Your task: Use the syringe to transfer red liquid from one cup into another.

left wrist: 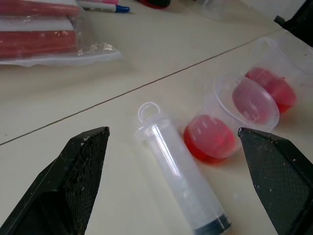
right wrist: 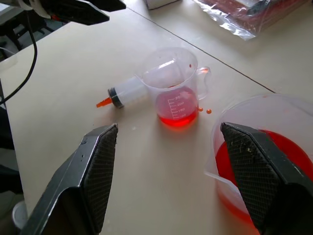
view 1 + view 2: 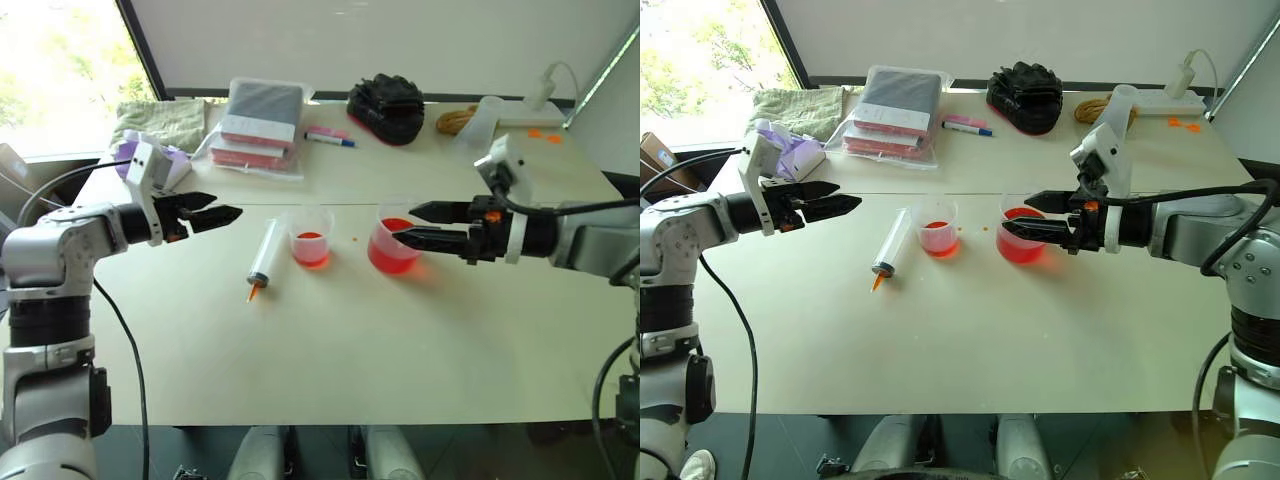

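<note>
The syringe point(image 3: 264, 256) lies on the table point(image 3: 330, 350) beside the small cup point(image 3: 311, 237), which holds some red liquid point(image 3: 311, 250) as does the big cup point(image 3: 394, 243), while both the left gripper point(image 3: 222, 213) and right gripper point(image 3: 412, 224) hover with fingers apart and empty, so the transfer looks done or paused.

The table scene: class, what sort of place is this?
Probably an indoor workroom or lab bench: a pale table by a window, with a syringe, measuring cups of red liquid and a power strip.

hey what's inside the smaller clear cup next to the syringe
A shallow layer of red liquid sits at the bottom of the smaller cup; the rest looks empty. Nothing covers its open top.
</note>
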### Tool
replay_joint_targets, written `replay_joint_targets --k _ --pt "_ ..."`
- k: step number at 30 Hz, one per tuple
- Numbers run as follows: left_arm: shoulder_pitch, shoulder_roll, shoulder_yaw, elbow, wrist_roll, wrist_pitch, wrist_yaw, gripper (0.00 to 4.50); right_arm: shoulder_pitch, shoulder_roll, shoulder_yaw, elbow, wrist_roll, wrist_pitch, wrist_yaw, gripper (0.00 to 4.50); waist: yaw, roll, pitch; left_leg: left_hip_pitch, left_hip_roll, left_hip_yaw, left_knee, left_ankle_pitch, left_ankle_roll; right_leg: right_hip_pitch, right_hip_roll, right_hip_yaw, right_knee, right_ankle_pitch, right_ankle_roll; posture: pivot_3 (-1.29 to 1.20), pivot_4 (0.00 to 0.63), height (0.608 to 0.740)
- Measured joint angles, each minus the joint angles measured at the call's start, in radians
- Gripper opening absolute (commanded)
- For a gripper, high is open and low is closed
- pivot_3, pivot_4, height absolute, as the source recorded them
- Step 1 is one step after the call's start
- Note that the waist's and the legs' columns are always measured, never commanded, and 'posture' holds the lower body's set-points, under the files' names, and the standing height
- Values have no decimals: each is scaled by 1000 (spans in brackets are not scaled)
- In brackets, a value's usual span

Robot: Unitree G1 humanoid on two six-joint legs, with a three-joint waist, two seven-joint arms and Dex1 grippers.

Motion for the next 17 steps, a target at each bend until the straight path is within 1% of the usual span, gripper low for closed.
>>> replay_joint_targets --k 2,4,8,11,14,17 --pt "83 5 62 -115 -41 5 18 4472 36 -49 12 1 -53 -72 97 3525 1 0 0 0 0 0 0 0 0 0 0 0 0 0 0 0 150 740" --pt "172 38 124 -225 -90 28 21 4472 74 -100 27 5 -97 -139 197 3525 3 0 0 0 0 0 0 0 0 0 0 0 0 0 0 0 150 740" --pt "327 89 269 -355 -177 46 6 4472 117 -147 42 46 -177 -241 333 3525 6 0 0 2 0 0 1 0 -1 3 0 0 0 -2 -3 0 150 740" --pt "457 105 333 -410 -228 46 -19 4472 138 -146 61 78 -228 -295 382 3525 8 0 0 3 0 0 1 0 -1 4 0 0 -1 -2 -4 0 150 740" --pt "512 105 355 -452 -267 40 -13 4472 142 -137 77 86 -259 -323 399 3525 11 0 0 3 0 0 1 0 -1 5 0 0 -1 -2 -4 0 150 740" --pt "531 106 369 -472 -300 30 -1 4472 142 -134 78 86 -276 -334 407 3525 9 0 0 3 0 0 1 0 -1 5 -1 0 -1 -2 -4 0 150 740"
